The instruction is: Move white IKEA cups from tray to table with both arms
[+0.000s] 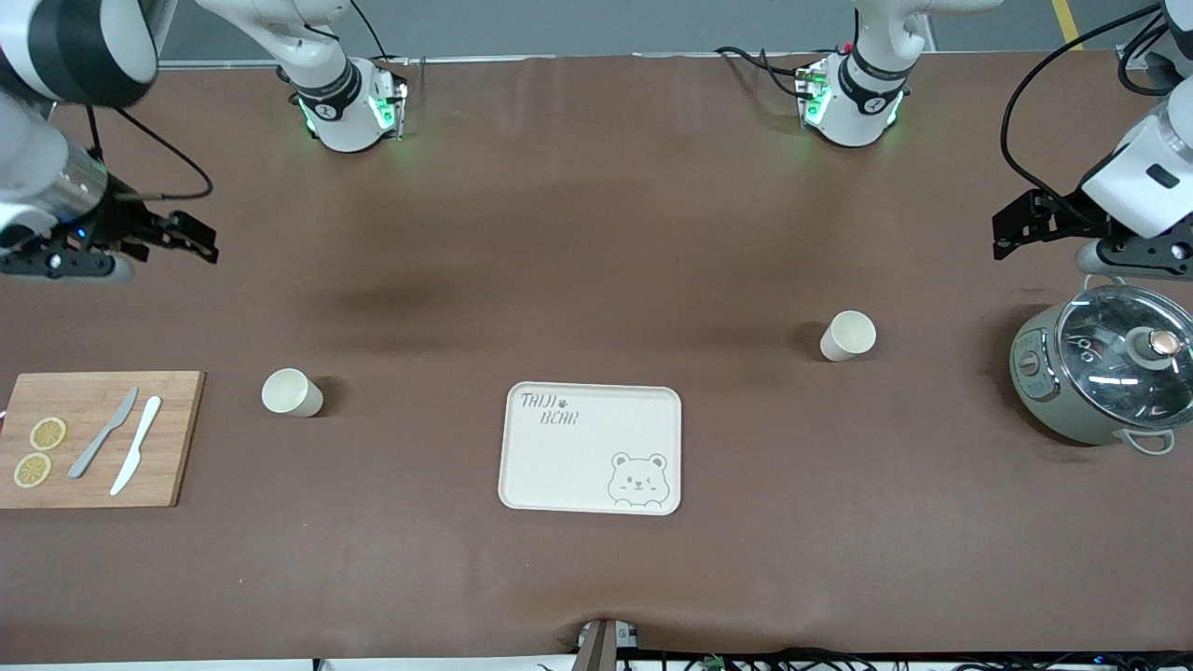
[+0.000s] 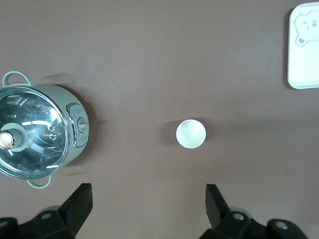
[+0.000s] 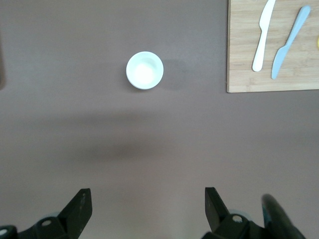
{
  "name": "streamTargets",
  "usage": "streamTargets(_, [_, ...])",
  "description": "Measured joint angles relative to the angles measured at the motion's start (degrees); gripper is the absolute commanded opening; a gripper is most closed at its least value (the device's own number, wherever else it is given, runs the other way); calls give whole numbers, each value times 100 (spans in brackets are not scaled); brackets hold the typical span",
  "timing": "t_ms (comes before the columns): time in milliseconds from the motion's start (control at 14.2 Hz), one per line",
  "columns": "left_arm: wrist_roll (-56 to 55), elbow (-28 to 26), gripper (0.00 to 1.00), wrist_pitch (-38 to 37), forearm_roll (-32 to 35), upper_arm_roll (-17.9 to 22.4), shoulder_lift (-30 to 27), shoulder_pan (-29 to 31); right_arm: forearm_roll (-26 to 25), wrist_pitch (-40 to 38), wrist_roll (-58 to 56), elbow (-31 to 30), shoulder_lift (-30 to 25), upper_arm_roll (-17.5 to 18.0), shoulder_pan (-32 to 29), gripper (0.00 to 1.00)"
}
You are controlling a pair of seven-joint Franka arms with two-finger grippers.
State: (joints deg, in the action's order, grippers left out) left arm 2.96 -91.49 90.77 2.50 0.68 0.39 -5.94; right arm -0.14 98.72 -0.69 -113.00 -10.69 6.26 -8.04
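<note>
Two white IKEA cups stand upright on the brown table. One cup [image 1: 292, 392] [image 3: 144, 70] sits between the cutting board and the bear tray. The other cup [image 1: 847, 335] [image 2: 191, 134] stands between the tray and the grey-green pot. My right gripper [image 1: 191, 238] [image 3: 148, 209] hangs open and empty high over the table at the right arm's end. Over bare table beside the pot, at the left arm's end, my left gripper [image 1: 1011, 228] [image 2: 148, 206] is open too, with nothing between its fingers.
A cream bear tray [image 1: 522, 485] [image 2: 299, 69] lies in the middle of the table. A wooden cutting board [image 1: 177, 438] [image 3: 244, 59] holds two knives and lemon slices. A grey-green pot [image 1: 1035, 373] [image 2: 75, 124] with a glass lid stands at the left arm's end.
</note>
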Motion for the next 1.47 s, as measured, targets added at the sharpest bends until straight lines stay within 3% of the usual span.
streamTargets(281, [105,8,100,-110,0,1,43,3,1,-921,35,1059,3,2,80,100])
streamTargets(492, [118,14,100,-114,0,2,64,4,1,-1108,79,1427,94,3,182,100])
streamTargets(1475, [118,267,100,-117,0,0,251,-2,1,-1130,270,1492,325,3,288,100])
